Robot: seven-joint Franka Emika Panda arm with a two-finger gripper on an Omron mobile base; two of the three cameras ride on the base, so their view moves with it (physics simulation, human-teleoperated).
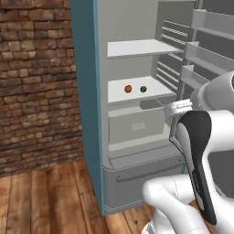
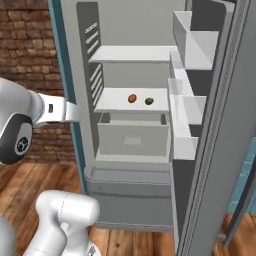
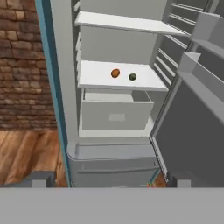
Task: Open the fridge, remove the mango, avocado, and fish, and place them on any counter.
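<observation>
Left base view has the fridge (image 1: 137, 114) standing wide open against a brick wall (image 1: 34, 77), teal side panel facing us, door (image 2: 215, 125) swung out to the right with its white bins showing. Inside are two white shelves and a grey drawer (image 2: 132, 137) under the lower one. On that lower shelf (image 3: 118, 76) sits the mango (image 3: 115, 73), with a small dark green round thing (avocado, I guess) (image 3: 132, 77) just beside it to the right, not touching. The fingers (image 3: 109, 181) are spread wide at the bottom of the hand view, holding nothing, well short of the shelf.
</observation>
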